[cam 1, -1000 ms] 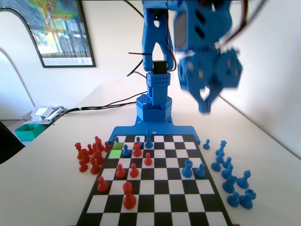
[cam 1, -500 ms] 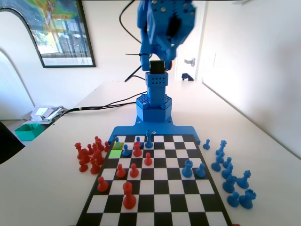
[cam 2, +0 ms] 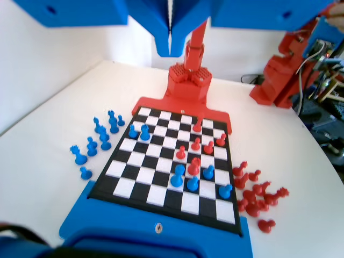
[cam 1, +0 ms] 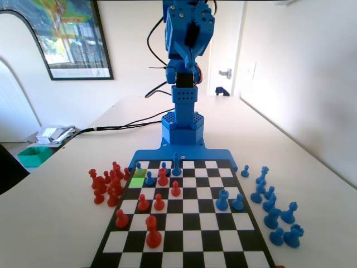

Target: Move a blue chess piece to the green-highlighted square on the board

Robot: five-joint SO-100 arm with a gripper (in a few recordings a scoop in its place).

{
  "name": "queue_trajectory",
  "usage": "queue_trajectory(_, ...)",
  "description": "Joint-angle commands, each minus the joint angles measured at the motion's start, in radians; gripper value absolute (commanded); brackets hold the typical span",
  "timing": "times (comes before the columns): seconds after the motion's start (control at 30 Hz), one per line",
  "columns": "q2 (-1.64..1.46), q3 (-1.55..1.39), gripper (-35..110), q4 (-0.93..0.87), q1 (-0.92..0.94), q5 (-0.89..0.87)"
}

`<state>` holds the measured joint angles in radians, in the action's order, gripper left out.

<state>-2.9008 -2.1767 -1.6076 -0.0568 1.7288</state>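
Blue pawn (cam 1: 149, 179) is standing on the chess board (cam 1: 184, 223), on the square just right of the green-highlighted square (cam 1: 136, 182) in the fixed view, with a red piece (cam 1: 163, 177) just right of it. Gripper (cam 2: 170, 47) is hanging high above the chess board in the wrist view, jaws pressed together, holding nothing. Blue arm (cam 1: 185, 67) is standing folded upright behind the chess board's far edge.

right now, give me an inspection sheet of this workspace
surface: chess board flat on white table
job's things: blue pawn stands just right of the green square in the fixed view; square bare
clutter: red pieces and blue pieces off the board's sides
grippers: tool high above the board, jaws shut, holding nothing
cables: black cables behind the arm
surroundings: framed picture, green box
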Motion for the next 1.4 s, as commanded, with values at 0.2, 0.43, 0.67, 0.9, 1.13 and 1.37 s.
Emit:
queue_trajectory(0.2,-0.118,-0.003,2,0.028,0.048,0.021)
queue_trajectory(0.43,-0.155,-0.006,2,0.037,0.087,0.015)
queue_trajectory(0.67,-0.155,-0.005,1,0.034,0.092,0.008)
queue_trajectory(0.9,-0.155,-0.005,1,0.034,0.091,0.008)
queue_trajectory(1.13,-0.155,-0.005,1,0.034,0.091,0.008)
queue_trajectory(1.37,-0.155,-0.005,1,0.034,0.091,0.008)
